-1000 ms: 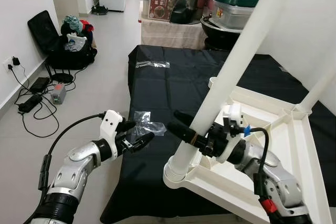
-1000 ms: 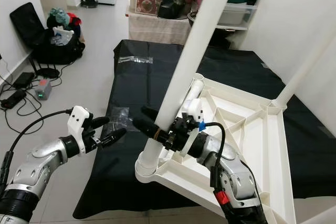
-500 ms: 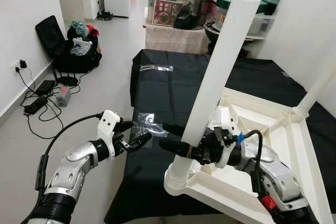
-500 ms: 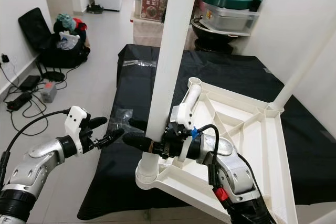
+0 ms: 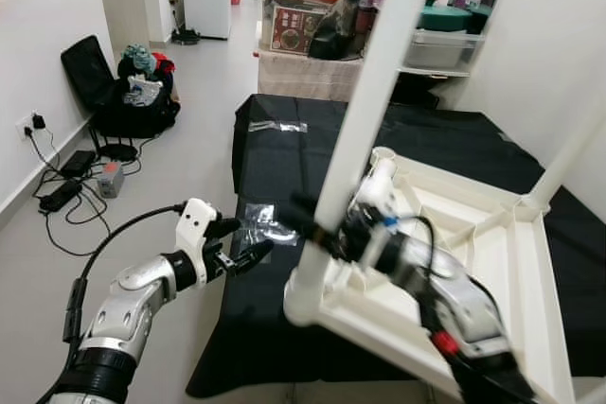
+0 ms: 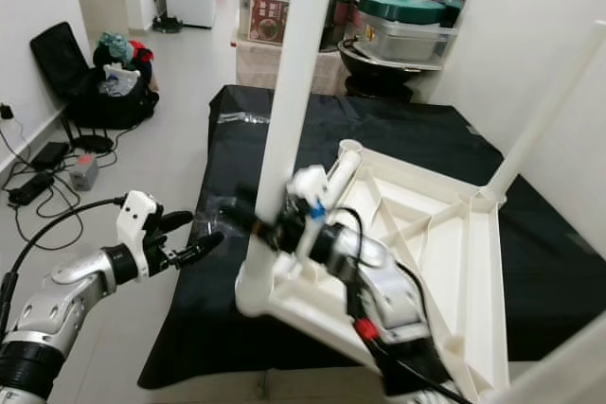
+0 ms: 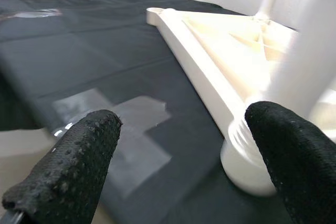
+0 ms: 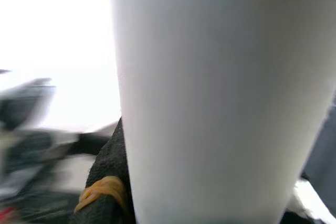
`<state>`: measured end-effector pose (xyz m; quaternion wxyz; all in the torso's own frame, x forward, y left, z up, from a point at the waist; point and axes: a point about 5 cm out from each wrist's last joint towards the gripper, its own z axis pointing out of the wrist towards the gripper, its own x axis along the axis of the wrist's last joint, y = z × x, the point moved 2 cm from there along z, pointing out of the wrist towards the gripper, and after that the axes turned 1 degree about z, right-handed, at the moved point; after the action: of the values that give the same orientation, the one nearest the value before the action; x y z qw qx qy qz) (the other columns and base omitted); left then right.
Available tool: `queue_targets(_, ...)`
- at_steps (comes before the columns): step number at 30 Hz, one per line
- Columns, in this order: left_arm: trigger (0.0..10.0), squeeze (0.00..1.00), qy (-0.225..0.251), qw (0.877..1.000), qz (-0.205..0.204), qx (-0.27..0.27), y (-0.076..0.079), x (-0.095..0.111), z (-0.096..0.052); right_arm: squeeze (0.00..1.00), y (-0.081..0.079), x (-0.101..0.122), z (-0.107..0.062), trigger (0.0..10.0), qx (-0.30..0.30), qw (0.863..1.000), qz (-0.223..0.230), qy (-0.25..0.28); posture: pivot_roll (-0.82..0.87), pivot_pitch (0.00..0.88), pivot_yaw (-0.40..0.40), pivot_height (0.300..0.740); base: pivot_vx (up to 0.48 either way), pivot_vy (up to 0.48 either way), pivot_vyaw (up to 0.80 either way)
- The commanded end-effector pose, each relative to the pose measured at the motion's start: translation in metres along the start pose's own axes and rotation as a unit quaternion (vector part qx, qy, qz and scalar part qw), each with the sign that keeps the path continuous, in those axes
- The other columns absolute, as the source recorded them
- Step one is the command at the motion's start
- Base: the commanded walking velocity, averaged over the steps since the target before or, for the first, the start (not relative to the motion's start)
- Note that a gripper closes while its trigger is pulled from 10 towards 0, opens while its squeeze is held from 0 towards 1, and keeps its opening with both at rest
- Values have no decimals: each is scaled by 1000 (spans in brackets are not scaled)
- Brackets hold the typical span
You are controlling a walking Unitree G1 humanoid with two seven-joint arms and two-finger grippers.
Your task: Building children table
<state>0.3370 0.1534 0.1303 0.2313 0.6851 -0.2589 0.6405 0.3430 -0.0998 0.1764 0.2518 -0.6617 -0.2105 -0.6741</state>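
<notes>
A black cloth (image 5: 312, 139) is spread over a raised table, and the white table top (image 5: 473, 253) is laid upside down on it. A leg (image 5: 355, 134) at its near corner is gripped by the right gripper (image 5: 317, 224), blurred here. Beside that corner, the left gripper (image 7: 184, 166) is held open. In the right wrist view, the fingers (image 8: 107, 182) are mostly hidden behind the leg.

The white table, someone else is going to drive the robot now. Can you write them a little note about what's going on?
Right gripper: shut on the white leg, low down near its socket.
Left gripper: open, holding nothing, beside the black mat, near strips of clear tape.
The table top lies upside down on the mat. A second leg stands at the far corner.
Done: three legs stand in corners.
Left: check this leg's seating; one leg remains.
</notes>
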Motion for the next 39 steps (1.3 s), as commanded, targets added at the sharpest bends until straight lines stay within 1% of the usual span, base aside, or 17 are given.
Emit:
queue_targets(1,10000,0,-7,1000,-4,1,0,-4,0,0,47,-68,-36,9490,-219,965,10,-144,96,0,-115,740,0,0,0)
queue_targets(2,10000,0,-7,1000,-4,1,0,-4,0,0,47,-68,-36,9490,-219,965,10,-144,96,0,-115,740,0,0,0)
queue_targets(3,10000,0,-6,1000,-4,1,0,-4,1,0,56,-74,-48,9882,-289,946,4,-148,94,0,-112,740,0,0,0)
queue_targets(4,10000,0,-6,1000,-4,1,0,-4,1,0,56,-74,-48,9882,-289,946,4,-148,94,0,-112,740,0,0,0)
queue_targets(5,10000,0,-5,1000,-3,2,0,-4,2,0,62,-79,-59,9725,-351,924,-6,-152,93,0,-111,740,0,0,0)
queue_targets(7,10000,0,-4,1000,-3,4,0,-3,2,0,62,-86,-70,9843,-406,900,-6,-160,93,0,-110,740,0,0,0)
queue_targets(9,10000,0,-4,1000,-3,4,0,-3,2,0,62,-86,-70,9843,-406,900,-6,-160,93,0,-110,740,0,0,0)
queue_targets(12,10000,0,-5,1000,-3,6,-2,-3,2,0,61,-95,-73,10000,-449,875,38,-177,94,0,-110,740,0,0,0)
queue_targets(13,10000,0,-5,1000,-3,6,-2,-3,2,0,61,-95,-73,10000,-449,875,38,-177,94,0,-110,740,0,0,0)
queue_targets(16,10000,0,-7,1000,-1,9,-3,-3,3,0,69,-98,-77,10000,-495,849,61,-176,96,0,-110,740,0,0,0)
queue_targets(25,10000,0,-11,1000,2,11,-3,-4,3,0,62,-101,-75,10000,-522,830,55,-186,93,0,-109,740,0,0,0)
queue_targets(30,10000,0,-12,1000,3,13,-3,-5,4,0,64,-99,-73,10000,-528,828,50,-185,90,0,-110,740,0,0,0)
queue_targets(33,10000,0,-13,1000,3,12,-2,-6,5,0,65,-97,-72,10000,-522,832,48,-182,89,0,-109,740,0,0,0)
queue_targets(35,10000,0,-15,1000,2,11,-2,-6,5,0,61,-94,-64,10000,-481,860,50,-160,88,0,-109,740,0,0,0)
queue_targets(36,10000,0,-15,1000,2,11,-2,-6,5,0,56,-94,-58,10000,-443,881,56,-157,88,0,-109,740,0,0,0)
queue_targets(37,10000,0,-15,1000,2,11,-2,-6,5,0,56,-94,-58,10000,-443,881,56,-157,88,0,-109,740,0,0,0)
queue_targets(39,10000,0,-16,1000,2,10,-2,-7,5,0,49,-96,-52,10000,-396,901,76,-162,85,0,-106,740,0,0,0)
